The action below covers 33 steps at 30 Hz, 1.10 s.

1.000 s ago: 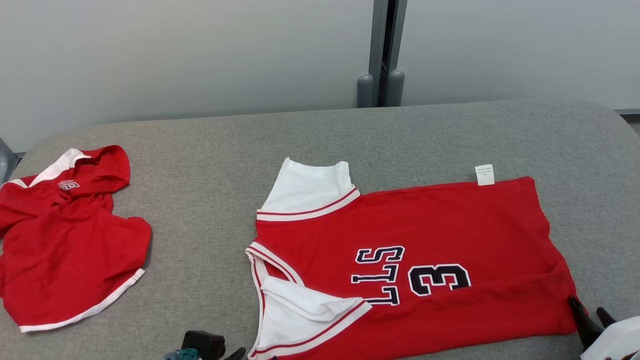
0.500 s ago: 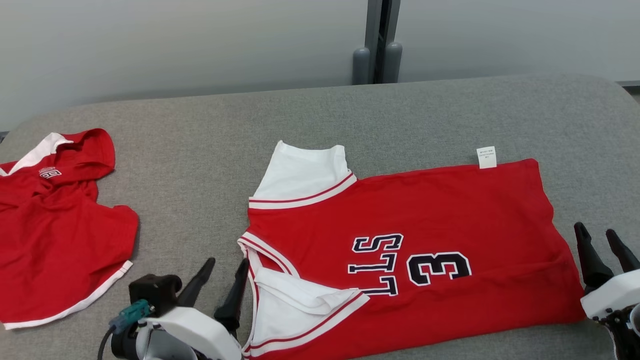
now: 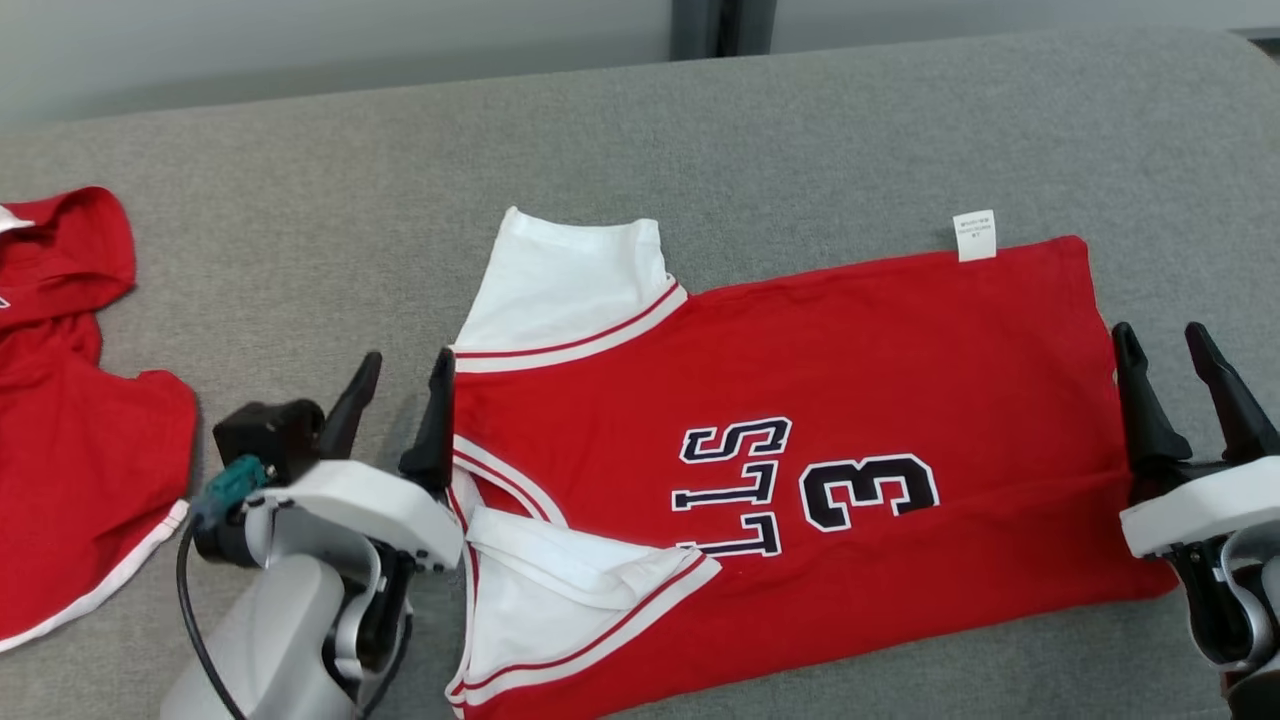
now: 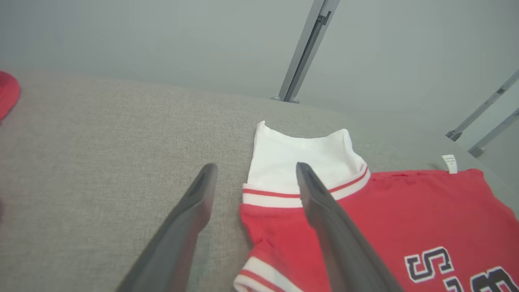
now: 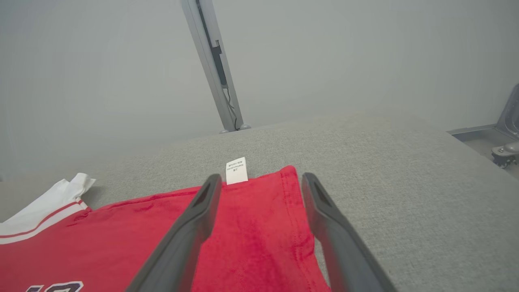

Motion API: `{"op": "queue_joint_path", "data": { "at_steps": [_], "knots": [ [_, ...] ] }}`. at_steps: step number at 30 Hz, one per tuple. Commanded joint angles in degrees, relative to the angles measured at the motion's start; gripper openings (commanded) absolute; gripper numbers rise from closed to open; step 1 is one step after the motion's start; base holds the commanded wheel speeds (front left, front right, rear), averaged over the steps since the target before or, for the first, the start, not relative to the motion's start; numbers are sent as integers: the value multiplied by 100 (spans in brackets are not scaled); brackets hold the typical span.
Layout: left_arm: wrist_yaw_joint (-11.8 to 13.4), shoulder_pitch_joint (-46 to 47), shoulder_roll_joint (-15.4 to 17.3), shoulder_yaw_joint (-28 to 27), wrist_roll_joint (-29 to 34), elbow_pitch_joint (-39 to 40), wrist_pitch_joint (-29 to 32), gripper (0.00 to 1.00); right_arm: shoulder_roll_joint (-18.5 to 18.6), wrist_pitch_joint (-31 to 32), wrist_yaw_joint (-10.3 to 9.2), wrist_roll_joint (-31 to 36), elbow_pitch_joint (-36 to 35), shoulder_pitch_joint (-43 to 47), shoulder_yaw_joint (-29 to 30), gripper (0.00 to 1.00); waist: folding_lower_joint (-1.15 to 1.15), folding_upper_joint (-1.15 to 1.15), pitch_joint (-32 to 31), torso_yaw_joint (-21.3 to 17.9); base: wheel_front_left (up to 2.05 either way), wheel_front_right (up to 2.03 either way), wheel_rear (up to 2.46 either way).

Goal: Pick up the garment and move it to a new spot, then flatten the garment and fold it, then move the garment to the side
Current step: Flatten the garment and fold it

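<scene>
Locate jersey [image 3: 800,400] flat on tabletop [image 3: 300,200], long axis running left to right: neck end at left gripper [image 3: 407,358], hem end at right gripper [image 3: 1158,332], each arm equally near its own end. Read both grippers as released, jaws spread, holding nothing. Count two grippers and two red garments, second garment [image 3: 70,420] crumpled well apart at left.

Free grey surface [image 3: 850,120] beyond jersey [image 3: 850,340]
</scene>
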<state>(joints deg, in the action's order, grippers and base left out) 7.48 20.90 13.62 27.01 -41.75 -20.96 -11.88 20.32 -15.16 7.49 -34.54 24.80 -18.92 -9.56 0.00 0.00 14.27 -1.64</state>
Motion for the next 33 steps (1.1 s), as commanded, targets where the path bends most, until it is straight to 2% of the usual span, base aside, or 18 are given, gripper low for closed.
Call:
{"op": "queue_joint_path", "data": {
  "at_steps": [1,6,11,14,18,27,28,29,30,33],
  "knots": [
    [56,309,52,-2,95,-135,52,100,-10,-9,-1,92,-109,-106,40,100,0,0,258,-174,0,0,0],
    [37,990,103,105,277,-598,306,100,-51,-10,-1,233,-323,-225,-21,100,0,0,546,-371,0,0,0],
    [-106,1852,122,263,466,-1146,621,100,-112,-11,-1,291,-484,-394,22,100,0,0,862,-560,0,0,0],
    [-150,2313,130,331,566,-1542,767,100,-258,-11,0,102,-565,-429,-14,100,0,0,1019,-652,0,0,0],
    [-168,2958,149,429,712,-2281,999,100,-271,-11,-1,23,-651,-484,-108,100,0,0,1204,-799,0,0,0],
    [-472,3428,51,600,776,-3120,969,100,-340,-11,-1,35,-663,-454,-11,100,0,0,1330,-907,0,0,0],
    [-536,3443,20,596,732,-3169,951,51,-354,-11,-1,33,-652,-447,-4,100,0,0,1335,-908,0,0,0],
    [-582,3466,-8,570,682,-3222,921,15,-367,-11,-1,24,-639,-446,0,100,0,0,1338,-909,0,0,0],
    [-636,3484,-21,582,675,-3275,918,0,-379,-11,-1,27,-626,-447,6,100,0,0,1337,-907,0,0,0],
    [-761,3528,-50,608,638,-3424,894,0,-413,-11,-1,41,-596,-447,7,100,0,0,1332,-878,0,0,0]
  ]
}}
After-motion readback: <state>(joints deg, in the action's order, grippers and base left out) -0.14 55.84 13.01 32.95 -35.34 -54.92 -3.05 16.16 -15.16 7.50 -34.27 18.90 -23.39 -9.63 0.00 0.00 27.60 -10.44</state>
